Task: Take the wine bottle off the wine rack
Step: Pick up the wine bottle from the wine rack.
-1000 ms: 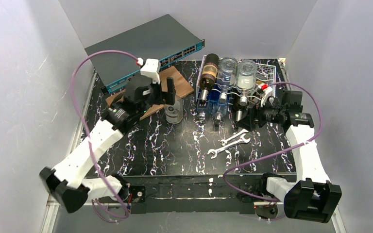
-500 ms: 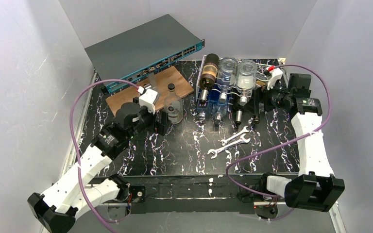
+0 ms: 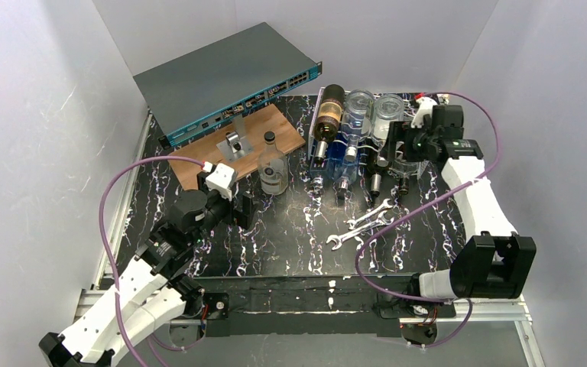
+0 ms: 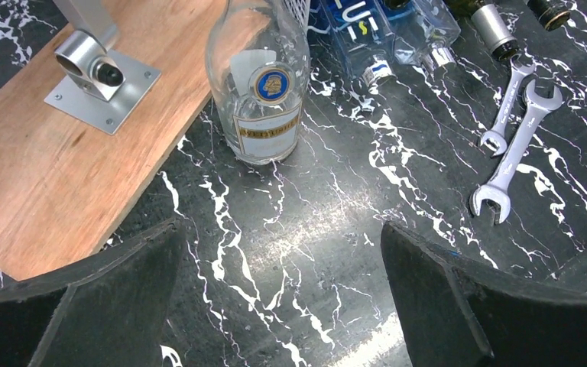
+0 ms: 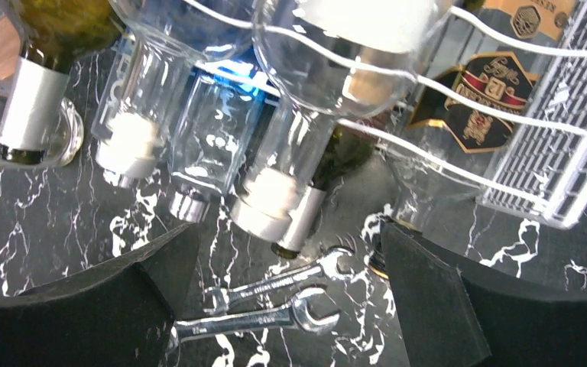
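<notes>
Leaves bare tabletop (image 3: 290,229) toward 6 o'clock. Has the wine rack (image 5: 552,164) at 1 o'clock by the far edge, the dark wine bottle (image 3: 329,113) in its leftmost cradle. Shows right end effector (image 5: 290,306) spread over the rack's near edge, left end effector (image 4: 283,298) spread at 8 o'clock.

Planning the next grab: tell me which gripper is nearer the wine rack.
Right. The right gripper hovers at the front of the wine rack; the left gripper is far to its left.

On your black marble-patterned desk (image 3: 275,237) you have a wooden board (image 3: 199,157) at far left, a clear bottle (image 3: 273,174) upright just beside it, two spanners (image 3: 361,231) mid-right, and the wine rack (image 5: 565,145) at the far edge
</notes>
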You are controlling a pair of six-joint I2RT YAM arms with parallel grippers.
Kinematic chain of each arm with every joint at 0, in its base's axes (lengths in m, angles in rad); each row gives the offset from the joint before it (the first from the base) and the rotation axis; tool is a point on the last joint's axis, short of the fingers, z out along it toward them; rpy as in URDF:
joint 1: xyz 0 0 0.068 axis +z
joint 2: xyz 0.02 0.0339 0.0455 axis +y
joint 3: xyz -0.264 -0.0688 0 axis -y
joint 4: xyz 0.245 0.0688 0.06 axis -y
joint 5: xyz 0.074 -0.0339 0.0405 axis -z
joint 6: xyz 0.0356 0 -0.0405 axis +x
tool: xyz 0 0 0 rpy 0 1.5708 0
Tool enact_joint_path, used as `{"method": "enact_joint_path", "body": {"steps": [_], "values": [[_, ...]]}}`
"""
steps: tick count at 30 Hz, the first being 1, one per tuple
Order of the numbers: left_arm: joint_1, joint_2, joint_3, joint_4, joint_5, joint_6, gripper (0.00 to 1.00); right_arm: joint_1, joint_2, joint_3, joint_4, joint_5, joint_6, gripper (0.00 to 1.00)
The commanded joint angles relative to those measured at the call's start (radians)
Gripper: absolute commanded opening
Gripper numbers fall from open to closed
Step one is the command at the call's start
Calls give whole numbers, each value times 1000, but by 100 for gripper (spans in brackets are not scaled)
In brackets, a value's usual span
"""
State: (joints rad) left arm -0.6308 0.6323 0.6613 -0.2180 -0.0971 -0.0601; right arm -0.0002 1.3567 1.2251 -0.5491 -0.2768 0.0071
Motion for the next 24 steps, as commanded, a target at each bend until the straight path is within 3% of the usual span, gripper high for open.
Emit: {"method": "enact_joint_path", "body": {"steps": [1, 9, 15, 24], "values": [[5, -24, -4, 8, -42, 31, 98, 94, 28, 36, 141, 195, 124, 99], [10, -4, 0, -8, -70, 54, 98, 146, 107, 33, 224, 390, 241, 90], [10, 2, -2, -8, -73, 55, 98, 157, 130, -3, 278, 399, 272, 76], [11, 7, -2, -15, -90, 56, 98, 163, 152, -68, 367, 417, 314, 70]]}}
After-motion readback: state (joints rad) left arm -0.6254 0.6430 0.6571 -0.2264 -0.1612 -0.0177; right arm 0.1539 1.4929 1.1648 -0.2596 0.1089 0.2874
